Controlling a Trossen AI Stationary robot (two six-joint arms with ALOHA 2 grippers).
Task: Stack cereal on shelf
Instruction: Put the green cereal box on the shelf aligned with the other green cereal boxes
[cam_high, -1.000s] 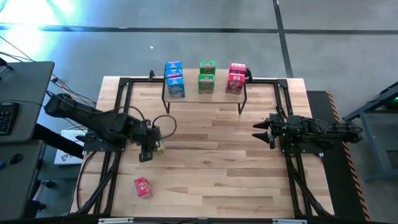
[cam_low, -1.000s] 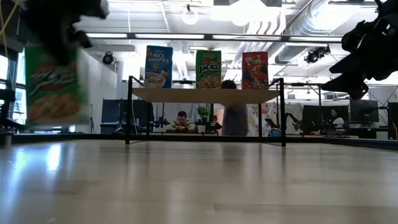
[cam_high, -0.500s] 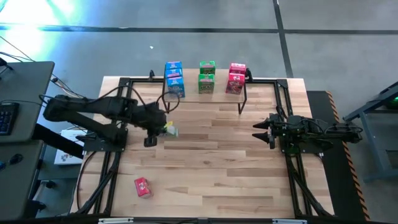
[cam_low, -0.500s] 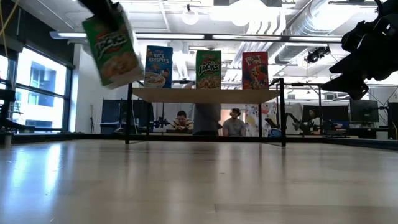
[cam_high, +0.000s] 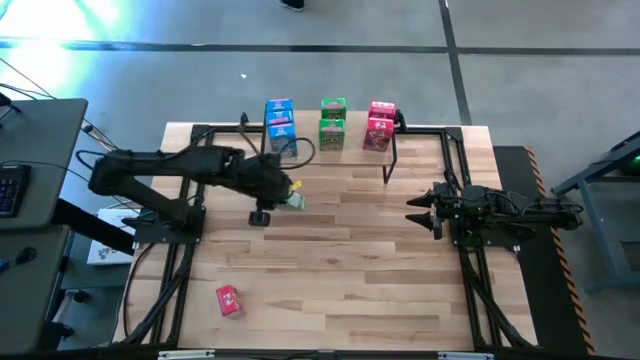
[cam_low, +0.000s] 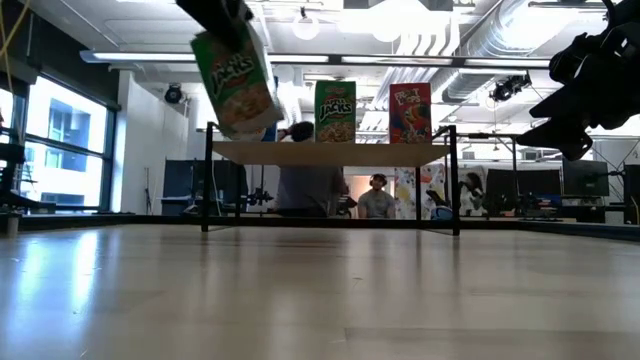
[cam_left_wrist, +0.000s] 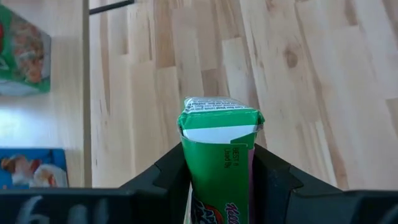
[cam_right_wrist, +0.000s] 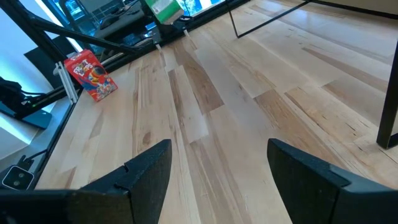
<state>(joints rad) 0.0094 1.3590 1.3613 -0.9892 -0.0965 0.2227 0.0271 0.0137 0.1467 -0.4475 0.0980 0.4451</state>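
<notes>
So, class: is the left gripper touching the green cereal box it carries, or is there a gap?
Touching. The left wrist view shows the left gripper with its jaws pressed against both sides of the green cereal box, no gap.

Low view: carried green cereal box (cam_low: 233, 80) hides most of the blue box on the shelf (cam_low: 330, 152), and the left gripper is cut off at the frame top. Left wrist view: box's lower front visible between the fingers (cam_left_wrist: 273, 180). High view: box prints too small to read.

Left gripper (cam_left_wrist: 219, 180) clamps a green cereal box (cam_left_wrist: 219, 155) between both dark fingers (cam_left_wrist: 273, 177), its top flap facing out, above bare wooden tabletop (cam_left_wrist: 298, 74). Beyond, a green box (cam_left_wrist: 23, 53) and a blue one (cam_left_wrist: 31, 168) (both partly cropped).
</notes>
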